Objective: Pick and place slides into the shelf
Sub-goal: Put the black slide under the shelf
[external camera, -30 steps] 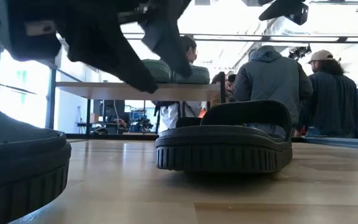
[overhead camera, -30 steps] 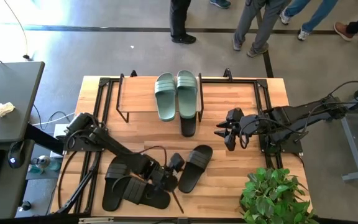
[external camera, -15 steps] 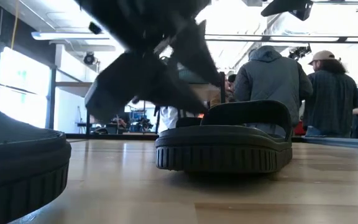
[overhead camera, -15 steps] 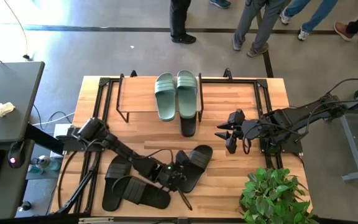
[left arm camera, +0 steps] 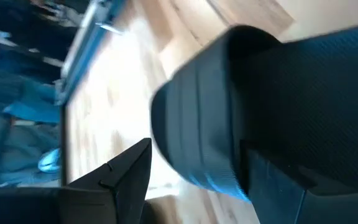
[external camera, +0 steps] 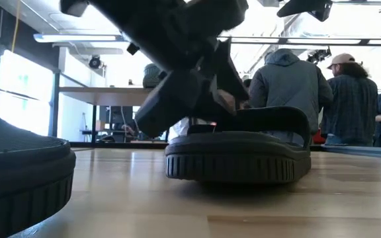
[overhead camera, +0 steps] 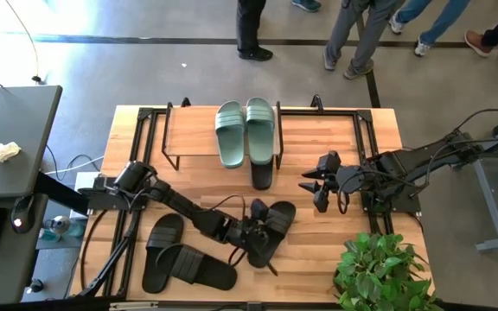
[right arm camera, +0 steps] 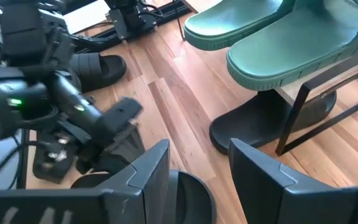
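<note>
A sage-green pair of slides (overhead camera: 247, 131) lies on top of the shelf (overhead camera: 193, 130), and one black slide (overhead camera: 262, 176) lies on the table under the shelf's plank. Another black slide (overhead camera: 275, 226) lies sole down mid-table. My left gripper (overhead camera: 255, 235) is open and low at this slide's near-left side, with the slide's strap (left arm camera: 260, 99) between its fingers in the left wrist view. Two more black slides (overhead camera: 180, 257) lie at the near left. My right gripper (overhead camera: 320, 187) hangs open above the table, right of the shelf, touching nothing. My left gripper comes at the mid-table black slide slanting down from the table's left, with its fingers about the strap's end (external camera: 207, 109). One finger (left arm camera: 124, 174) stands clear of the slide over bare wood. The other finger is lost against the black rubber, so I cannot tell whether it touches.
A potted plant (overhead camera: 379, 272) stands at the near right corner. Black metal frame rails (overhead camera: 141, 138) run along the table's left and right sides. People (external camera: 290, 92) stand beyond the far edge. Bare wood lies between the mid-table slide and the shelf.
My left gripper has gone toward the table's right edge and down, from beside the near-left slides to the mid-table black slide, and has tipped further downward. The slides have kept their places.
</note>
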`<action>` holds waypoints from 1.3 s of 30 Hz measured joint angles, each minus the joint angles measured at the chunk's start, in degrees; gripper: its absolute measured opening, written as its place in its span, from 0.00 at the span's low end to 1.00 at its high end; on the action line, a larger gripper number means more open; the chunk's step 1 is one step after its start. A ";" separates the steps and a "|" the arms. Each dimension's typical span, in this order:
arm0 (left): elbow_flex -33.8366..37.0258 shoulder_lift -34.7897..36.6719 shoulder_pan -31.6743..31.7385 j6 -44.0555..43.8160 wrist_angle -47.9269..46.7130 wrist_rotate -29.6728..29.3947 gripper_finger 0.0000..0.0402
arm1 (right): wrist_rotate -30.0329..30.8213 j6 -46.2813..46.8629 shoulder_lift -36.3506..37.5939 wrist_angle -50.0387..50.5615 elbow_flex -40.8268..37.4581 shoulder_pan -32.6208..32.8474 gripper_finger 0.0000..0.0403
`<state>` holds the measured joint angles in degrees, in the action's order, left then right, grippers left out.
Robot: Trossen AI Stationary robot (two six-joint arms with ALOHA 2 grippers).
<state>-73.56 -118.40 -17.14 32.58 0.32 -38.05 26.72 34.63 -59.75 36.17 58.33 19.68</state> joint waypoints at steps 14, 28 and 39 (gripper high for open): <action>0.02 -1.84 3.25 -1.47 0.35 3.40 0.30 | 0.20 0.01 0.01 -0.11 0.00 0.00 0.38; -0.70 -2.06 1.14 -1.76 -0.75 2.44 0.02 | 2.01 -0.12 0.00 0.04 0.00 0.00 0.38; -16.95 -1.13 -6.60 -8.84 -31.54 -3.66 0.01 | 1.78 -5.73 0.36 -3.51 0.00 1.98 0.35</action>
<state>-90.51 -119.52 -23.74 23.74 -31.23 -41.71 28.50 28.90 -59.39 32.66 58.33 21.67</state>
